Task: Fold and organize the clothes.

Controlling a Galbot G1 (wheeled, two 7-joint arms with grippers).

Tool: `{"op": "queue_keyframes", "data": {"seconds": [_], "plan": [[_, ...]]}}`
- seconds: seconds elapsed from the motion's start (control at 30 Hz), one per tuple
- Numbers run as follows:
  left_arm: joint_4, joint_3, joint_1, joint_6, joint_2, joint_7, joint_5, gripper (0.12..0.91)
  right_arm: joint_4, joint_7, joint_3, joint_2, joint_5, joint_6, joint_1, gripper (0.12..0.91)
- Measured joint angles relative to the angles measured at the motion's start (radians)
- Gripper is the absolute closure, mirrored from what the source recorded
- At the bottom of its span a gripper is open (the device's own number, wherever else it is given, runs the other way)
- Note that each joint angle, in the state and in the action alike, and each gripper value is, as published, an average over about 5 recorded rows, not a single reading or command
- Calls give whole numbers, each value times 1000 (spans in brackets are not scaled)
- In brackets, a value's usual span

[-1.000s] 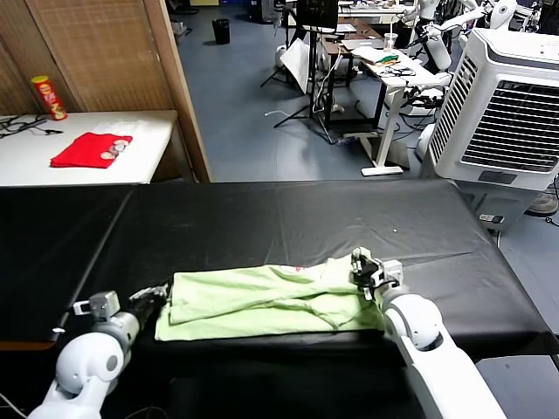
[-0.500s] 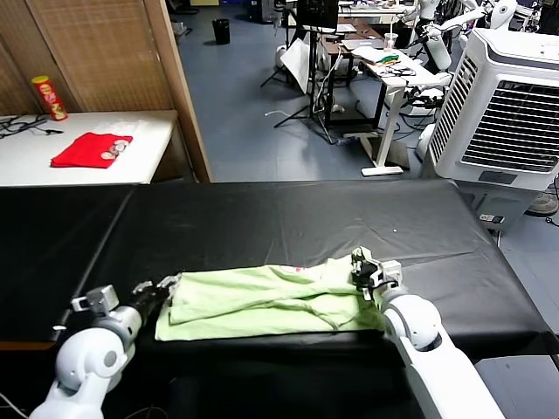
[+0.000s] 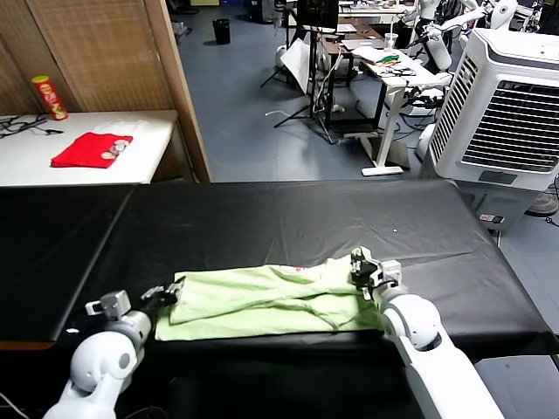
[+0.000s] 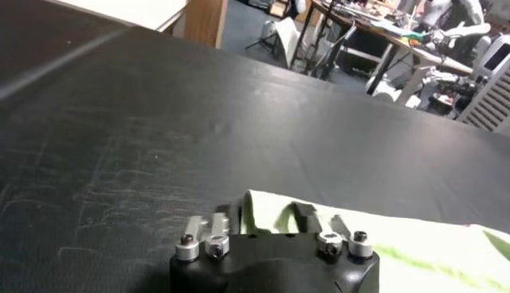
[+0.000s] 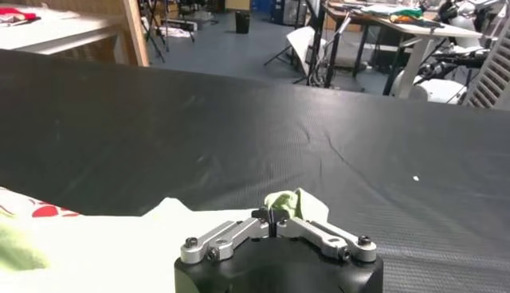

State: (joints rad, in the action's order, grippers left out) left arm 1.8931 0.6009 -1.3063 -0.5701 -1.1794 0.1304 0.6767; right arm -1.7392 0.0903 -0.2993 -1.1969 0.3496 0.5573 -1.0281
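The pale yellow-green thin T-shirt (image 3: 271, 301) is pinched at its right end by the right claw while the left claw (image 3: 168, 293) is still closing at its left end; lifting both ends together for a fold seems required next.

pale yellow-green thin T-shirt (image 3: 266, 301) lying half-folded near the front of the black-covered desk (image 3: 288, 223), left gripper (image 3: 166, 292) right at its left edge, right gripper (image 3: 362, 270) pinching the bunched right end, bright red cloth (image 3: 90, 149) on a white side table (image 3: 35, 161)

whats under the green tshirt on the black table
Only the black cloth-covered table shows around the folded pale yellow-green thin T-shirt. Anything beneath or inside its folds is hidden. The left pincer and right pincer are at its two ends.
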Motion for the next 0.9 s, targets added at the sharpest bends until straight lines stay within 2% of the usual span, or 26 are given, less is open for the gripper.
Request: {"op": "queue_keyframes", "data": {"seconds": [0.1, 0.23, 0.43, 0.5, 0.63, 0.8, 0.9], "plan": [[-9, -6, 2, 36, -4, -15, -71, 905, -1, 18, 0, -6, -2, -31, -6, 899], [-19, -10, 4, 89, -4, -28, -180, 903, 7, 32, 6, -14, -7, -77, -5, 899], [-19, -5, 8, 105, 3, -35, -227, 899, 7, 5, 5, -18, -5, -103, -7, 892], [-18, -2, 9, 110, 6, -39, -231, 862, -2, -8, -1, -13, -5, -106, -14, 850], [-12, 7, 7, 120, 17, -43, -233, 676, -32, -22, -18, 1, -4, -113, -33, 659], [9, 30, -10, 121, 39, -45, -212, 391, -91, -25, -50, 20, -5, -118, -78, 375], [33, 51, -35, 116, 43, -44, -166, 271, -130, -25, -68, 24, -5, -120, -112, 261]]}}
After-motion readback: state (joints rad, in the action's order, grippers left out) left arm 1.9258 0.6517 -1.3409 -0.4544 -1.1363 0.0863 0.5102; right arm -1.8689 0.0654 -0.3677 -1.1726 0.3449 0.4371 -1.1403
